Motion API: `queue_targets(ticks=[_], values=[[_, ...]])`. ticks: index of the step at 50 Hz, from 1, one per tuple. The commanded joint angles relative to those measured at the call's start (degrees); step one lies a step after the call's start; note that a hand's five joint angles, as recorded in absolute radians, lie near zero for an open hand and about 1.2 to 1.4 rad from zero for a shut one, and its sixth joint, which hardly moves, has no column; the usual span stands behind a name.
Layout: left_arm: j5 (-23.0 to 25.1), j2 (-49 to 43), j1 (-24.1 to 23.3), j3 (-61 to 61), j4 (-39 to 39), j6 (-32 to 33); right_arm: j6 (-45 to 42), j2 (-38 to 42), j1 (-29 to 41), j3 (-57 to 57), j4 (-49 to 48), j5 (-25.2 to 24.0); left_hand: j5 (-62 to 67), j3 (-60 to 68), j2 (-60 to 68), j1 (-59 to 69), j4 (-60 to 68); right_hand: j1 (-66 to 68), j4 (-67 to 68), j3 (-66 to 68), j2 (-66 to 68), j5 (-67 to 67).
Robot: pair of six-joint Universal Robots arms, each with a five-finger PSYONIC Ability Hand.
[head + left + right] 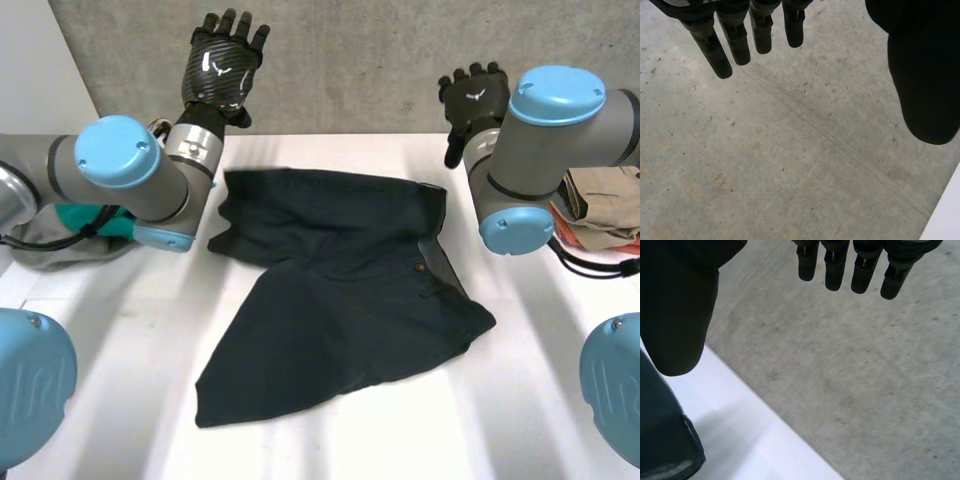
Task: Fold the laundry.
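Dark navy shorts (340,300) lie spread on the white table (520,420), one leg reaching toward the near side, the waistband toward the right. My left hand (222,68) is raised past the table's far edge, above the concrete floor, fingers (725,45) straight and holding nothing. My right hand (474,100) is raised at the far right, fingers (860,270) straight and empty too. In the right wrist view a corner of the shorts (662,440) lies on the table below the thumb.
A grey and teal garment (70,235) lies bunched at the table's left edge under my left arm. Folded beige clothes (605,205) are stacked at the right edge. Grey concrete floor (790,165) lies beyond the table's far edge.
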Motion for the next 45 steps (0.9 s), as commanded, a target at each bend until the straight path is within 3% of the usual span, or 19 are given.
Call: queue_targets(ticks=[1,9,12,19,26,38,40,42,45], values=[[-4.30,8.78,-2.36,-5.02,-1.73,-1.09,1.95,-12.18,-0.28,7.19,0.81,-2.31,-1.49,-1.11,-1.04,0.06,-0.66,-2.61,-1.91,-1.87,-1.82,-2.26],[-8.53,32.25,-4.55,-30.06,-9.89,-1.53,-2.88,-26.78,-0.55,25.12,11.17,-15.49,13.98,14.35,14.43,15.53,14.81,-2.61,-1.91,-1.87,-1.82,-2.26],[-9.14,40.95,-6.75,-40.43,-16.13,-2.23,-5.34,-32.05,-0.55,33.46,15.21,-17.43,20.71,21.08,21.16,22.26,21.53,-2.61,-1.91,-1.87,-1.82,-2.26],[-8.79,54.14,-9.74,-60.71,-29.48,-5.82,-11.84,-39.79,-2.12,54.27,17.16,-20.59,21.90,22.28,22.35,23.45,22.73,10.21,10.92,10.95,11.01,10.57],[-8.44,53.89,-10.18,-73.05,-34.52,-7.94,-18.17,-41.38,-7.31,69.33,10.58,-25.25,21.06,21.44,21.52,22.61,21.89,13.62,14.33,14.36,14.41,13.98],[-8.53,43.87,-5.70,-75.87,-27.68,-8.21,-20.47,-36.83,-10.74,82.17,-13.85,-28.59,19.88,20.26,20.33,21.43,20.71,17.30,18.01,18.04,18.09,17.66],[-8.53,43.61,-5.52,-75.79,-26.00,-8.12,-20.73,-35.50,-10.74,82.18,-15.62,-28.51,19.88,20.26,20.33,21.43,20.71,27.18,27.88,27.92,27.97,27.53],[-8.70,42.91,-5.44,-75.87,-22.68,-7.95,-20.99,-34.27,-10.83,81.83,-17.63,-28.51,20.38,20.76,20.84,21.93,21.21,51.65,52.36,52.39,52.45,52.01],[-9.05,41.41,-5.70,-75.87,-19.32,-7.42,-21.08,-33.56,-10.83,81.30,-18.17,-27.90,20.89,21.26,21.34,22.44,21.72,67.32,68.02,68.06,68.11,67.67]])
